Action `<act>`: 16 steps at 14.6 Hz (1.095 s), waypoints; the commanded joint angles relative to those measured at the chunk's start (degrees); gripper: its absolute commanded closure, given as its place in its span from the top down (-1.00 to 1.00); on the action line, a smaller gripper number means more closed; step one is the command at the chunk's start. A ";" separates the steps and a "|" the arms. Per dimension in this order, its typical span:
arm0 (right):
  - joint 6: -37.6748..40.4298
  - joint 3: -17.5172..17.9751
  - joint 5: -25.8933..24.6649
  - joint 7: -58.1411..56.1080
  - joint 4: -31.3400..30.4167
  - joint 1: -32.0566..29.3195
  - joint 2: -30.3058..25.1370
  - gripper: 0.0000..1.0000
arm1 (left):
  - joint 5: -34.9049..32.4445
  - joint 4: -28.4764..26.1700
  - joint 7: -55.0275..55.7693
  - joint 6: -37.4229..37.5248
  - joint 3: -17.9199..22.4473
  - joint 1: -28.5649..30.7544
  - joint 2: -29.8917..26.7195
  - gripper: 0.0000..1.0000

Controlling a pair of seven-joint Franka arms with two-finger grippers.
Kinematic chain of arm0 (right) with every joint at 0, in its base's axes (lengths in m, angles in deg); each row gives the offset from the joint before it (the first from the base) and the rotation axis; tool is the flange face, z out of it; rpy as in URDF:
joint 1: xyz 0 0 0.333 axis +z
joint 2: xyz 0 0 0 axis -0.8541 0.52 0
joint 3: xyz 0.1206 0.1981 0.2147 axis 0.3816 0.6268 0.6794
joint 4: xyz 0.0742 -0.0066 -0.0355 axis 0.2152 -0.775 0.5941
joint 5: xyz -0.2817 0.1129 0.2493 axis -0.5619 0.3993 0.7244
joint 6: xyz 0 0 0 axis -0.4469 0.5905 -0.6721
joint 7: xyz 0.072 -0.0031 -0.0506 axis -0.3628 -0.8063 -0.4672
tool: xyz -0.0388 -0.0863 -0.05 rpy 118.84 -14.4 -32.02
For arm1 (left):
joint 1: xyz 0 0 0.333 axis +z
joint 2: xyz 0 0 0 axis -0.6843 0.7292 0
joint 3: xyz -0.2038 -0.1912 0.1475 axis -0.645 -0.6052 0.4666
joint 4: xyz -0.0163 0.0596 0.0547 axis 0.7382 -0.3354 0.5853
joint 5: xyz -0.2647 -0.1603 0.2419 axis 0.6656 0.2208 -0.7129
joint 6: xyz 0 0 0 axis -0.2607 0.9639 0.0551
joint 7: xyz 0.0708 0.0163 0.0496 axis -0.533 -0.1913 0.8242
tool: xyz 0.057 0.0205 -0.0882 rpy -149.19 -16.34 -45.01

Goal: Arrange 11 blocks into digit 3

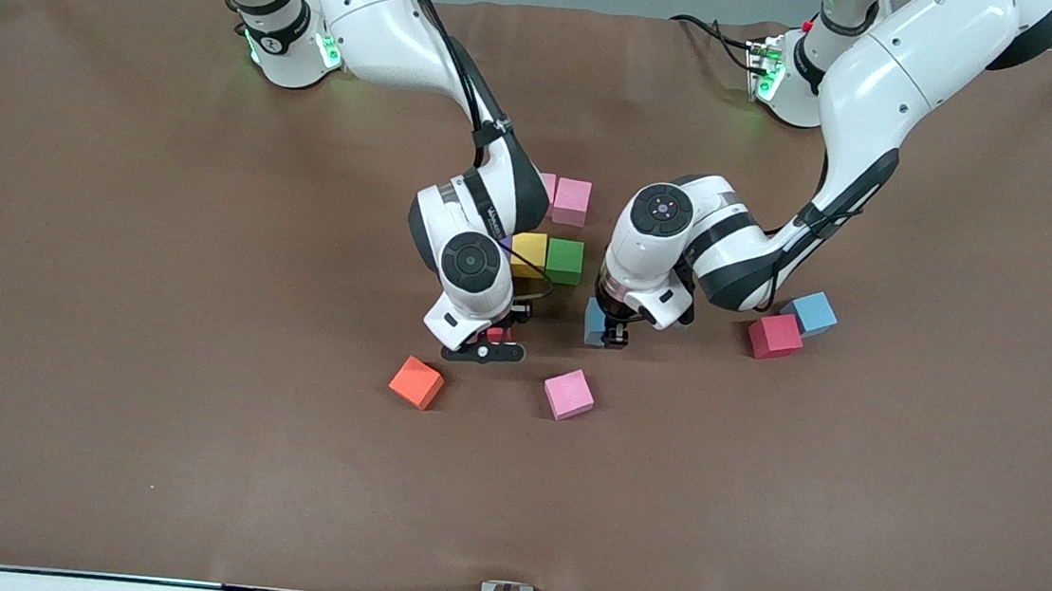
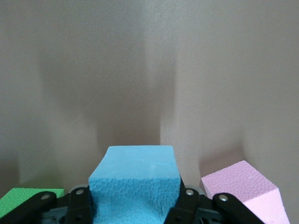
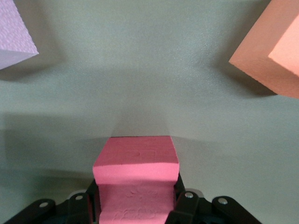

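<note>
Blocks: partial cluster mid-worktop, a yellow block (image 1: 529,251) touching a green block (image 1: 564,261), with a pink block (image 1: 571,200) just farther from the front camera, apart from the green one. A second pink one beside it is mostly hidden by the right arm.

Left claw (image 1: 615,338) is clamped on a light blue block (image 1: 595,323), low over the worktop just nearer the camera than the green block. Left wrist view shows the grip clearly: light blue block (image 2: 134,184) between the fingers (image 2: 186,205), green corner (image 2: 28,198) one side, a pink block (image 2: 245,189) the other.

Right claw (image 1: 491,342) grips a pink block (image 1: 496,334), barely visible from the front; the right wrist view shows it squarely, pink block (image 3: 136,179) pinched between both fingers (image 3: 184,203). That view also catches the orange cube (image 3: 268,51) and a corner of the loose pink block.

Loose ones: pink block (image 1: 569,394) and orange cube (image 1: 416,382) nearer the camera; red block (image 1: 775,335) touching another light blue block (image 1: 814,313) toward the left arm's end.

No readable writing.

Brown worktop (image 1: 146,396) has wide open room at both ends and along the camera-side edge.
</note>
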 commanded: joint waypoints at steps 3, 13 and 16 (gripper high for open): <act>0.27 0.51 -1.05 1.10 1.34 -0.90 1.13 -0.98 | 0.90 1.77 0.15 1.09 0.18 -0.63 0.36 -0.42; 0.27 0.51 -2.20 0.92 1.34 -1.25 1.40 -0.97 | 0.99 2.31 0.15 1.09 0.27 -0.54 0.36 -0.42; 0.18 0.60 -2.20 1.19 1.34 -1.25 1.40 -0.96 | 0.91 2.31 0.15 1.09 0.27 -0.54 0.36 -0.42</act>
